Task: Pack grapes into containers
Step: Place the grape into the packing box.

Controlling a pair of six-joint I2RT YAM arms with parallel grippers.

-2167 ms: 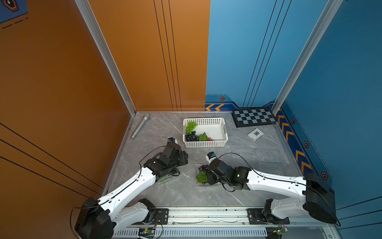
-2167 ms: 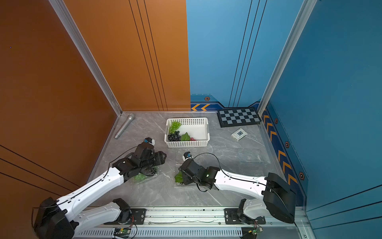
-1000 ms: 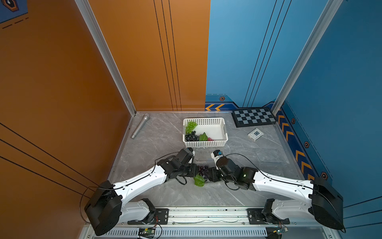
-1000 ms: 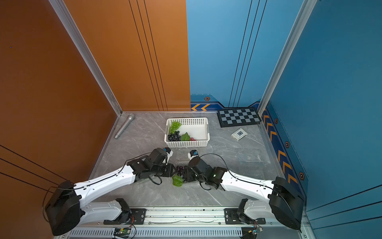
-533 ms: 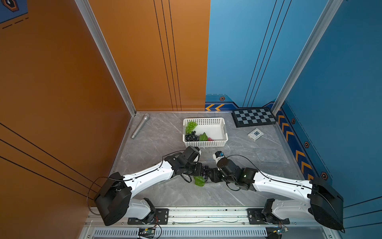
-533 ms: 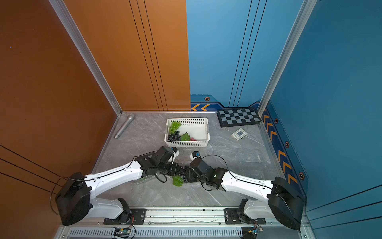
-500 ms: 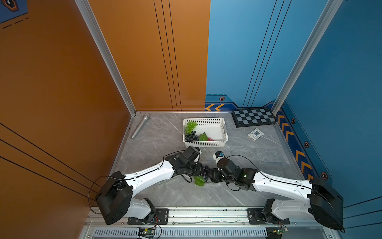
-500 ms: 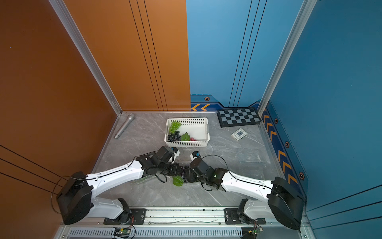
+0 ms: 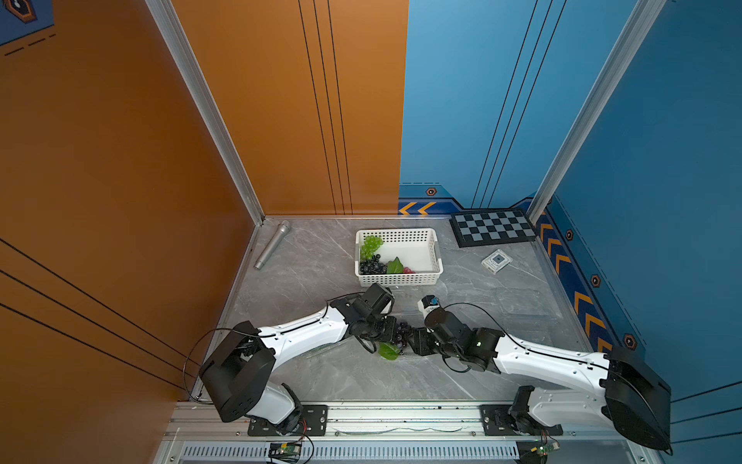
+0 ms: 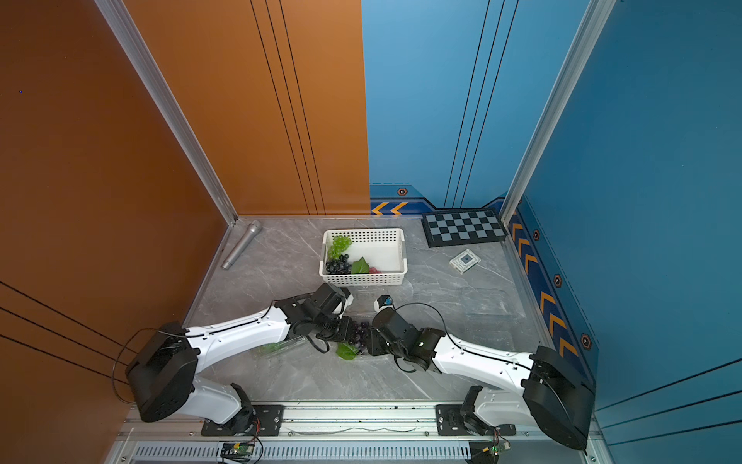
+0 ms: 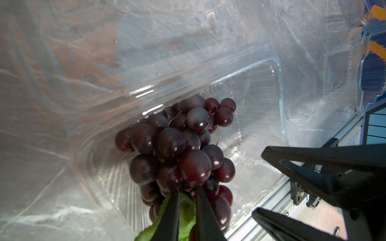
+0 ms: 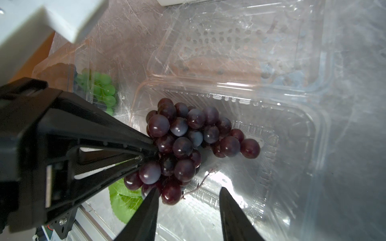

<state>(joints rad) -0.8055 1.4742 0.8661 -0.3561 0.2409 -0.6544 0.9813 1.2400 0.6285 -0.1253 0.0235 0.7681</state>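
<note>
I see both arms meeting low over the middle of the table in both top views, just on the robot's side of the white basket [image 9: 401,278]. The left gripper [image 11: 188,191] has its jaws pinched almost together on the stem end of a dark purple bunch [image 11: 177,146]. The bunch's green leaf [image 11: 184,208] shows between the fingers, though I cannot tell whether it is clamped too. The bunch lies inside the tray of a clear clamshell [image 12: 313,116], whose lid [image 12: 229,41] stands open behind it. The right gripper [image 12: 190,188] faces the bunch from the opposite side, its jaws spread with nothing held between them; one finger [image 12: 150,208] sits just beside the nearest berry. A second clamshell [image 12: 83,62] close by holds green grapes [image 12: 102,89]. The basket holds more fruit: a green bunch [image 9: 371,245], a dark bunch [image 9: 371,267] and some red grapes [image 9: 407,270].
</note>
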